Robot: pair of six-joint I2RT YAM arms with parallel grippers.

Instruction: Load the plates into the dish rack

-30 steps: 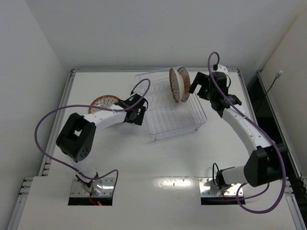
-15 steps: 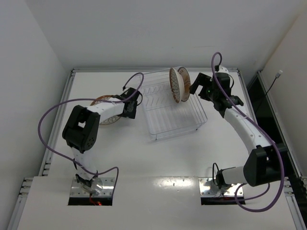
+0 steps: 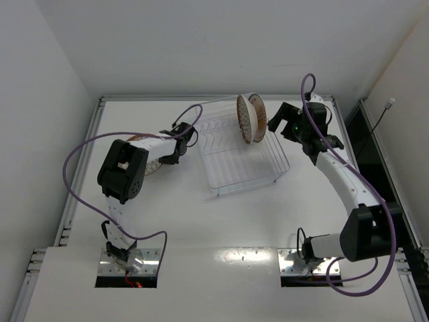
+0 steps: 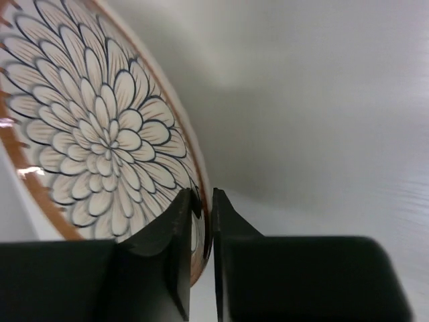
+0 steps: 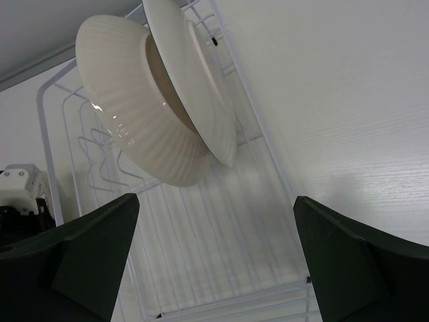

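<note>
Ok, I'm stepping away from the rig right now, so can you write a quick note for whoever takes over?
Left tool: shut on the rim of a brown-rimmed round plate with a white petal pattern, out on the table left of the rack.
Right tool: open, holding nothing, beside the rack's far end.
Done: two plates stand on edge in the clear wire dish rack, a second petal-patterned plate and a brown-rimmed plate behind it.
Left: carry the third plate over and slot it between the tines.

bright, even light; soft shadows
</note>
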